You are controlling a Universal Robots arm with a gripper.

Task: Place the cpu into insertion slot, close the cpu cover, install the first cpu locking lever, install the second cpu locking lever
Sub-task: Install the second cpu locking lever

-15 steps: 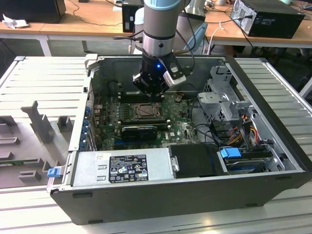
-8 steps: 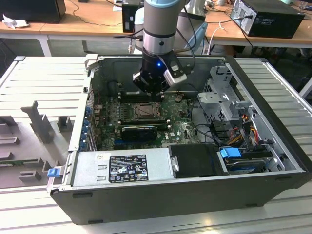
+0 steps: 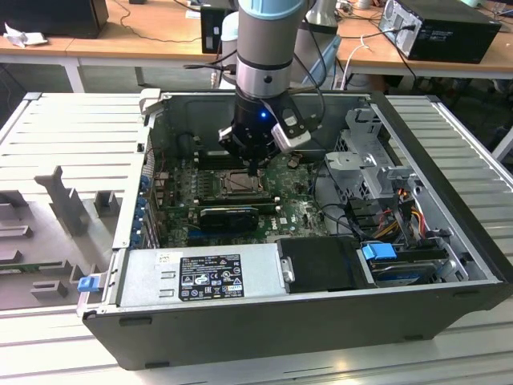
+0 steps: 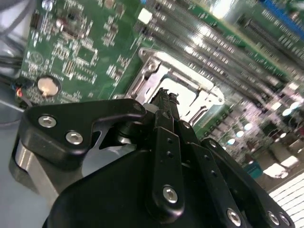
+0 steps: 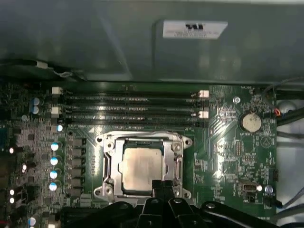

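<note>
Wooden counters [image 3: 128, 36] run across the top of the exterior view with a black box [image 3: 439, 28] at upper right; below them a grey ribbed work surface [image 3: 72, 144] carries an open computer case [image 3: 264, 321] lying on its side, centre frame. Inside it the green motherboard [image 3: 300, 210] sits mid-frame, a silver power supply [image 3: 200, 277] along the lower edge, and a metal drive cage [image 3: 369, 156] with a blue clip [image 3: 379, 251] toward the right. Robot arm [image 3: 268, 48] comes down from top centre, its gripper [image 3: 255, 170] directly over the socket area. In the first wrist view the cpu [image 5: 141, 166] lies flat in the insertion slot [image 5: 176, 167], silvery top up, centre of frame. The cpu cover [image 5: 142, 139] looks lowered around it, frame edges surrounding the chip. Long black memory slots [image 5: 128, 107] run just above the socket, and a round coin battery [image 5: 251, 122] sits right of them. Gripper [image 5: 162, 186] at bottom centre: jaws look drawn together into one narrow dark tip just at the lower edge of the socket frame, nothing visibly held; contact with the frame cannot be told. In the second wrist view the gripper [image 4: 167, 102] tip sits mid-frame over the bright metal cover [image 4: 190, 78], coin battery [image 4: 47, 86] at left.
</note>
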